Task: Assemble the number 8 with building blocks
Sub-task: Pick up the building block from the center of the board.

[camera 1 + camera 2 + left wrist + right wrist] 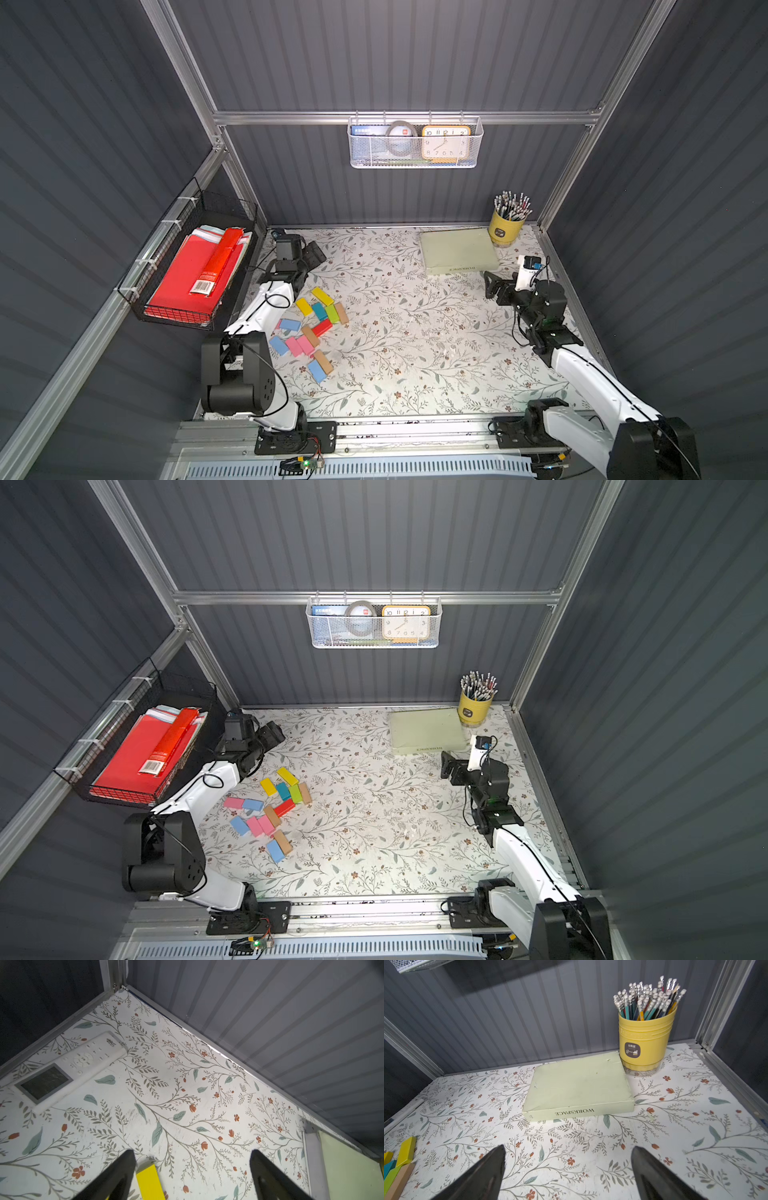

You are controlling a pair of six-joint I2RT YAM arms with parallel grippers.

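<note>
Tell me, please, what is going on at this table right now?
The job here is to build a figure 8 from the building blocks. They lie in a loose cluster on the floral table, and no clear 8 shows yet. The left tool is close to the cluster, open and empty, with a yellow block beside one finger in its wrist view. The right tool is open and empty too, facing the green book.

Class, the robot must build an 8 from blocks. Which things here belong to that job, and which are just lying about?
Job: the painted and plain wooden blocks.
Lying about: green book, yellow pencil cup, white remote, clock, red folders.
</note>
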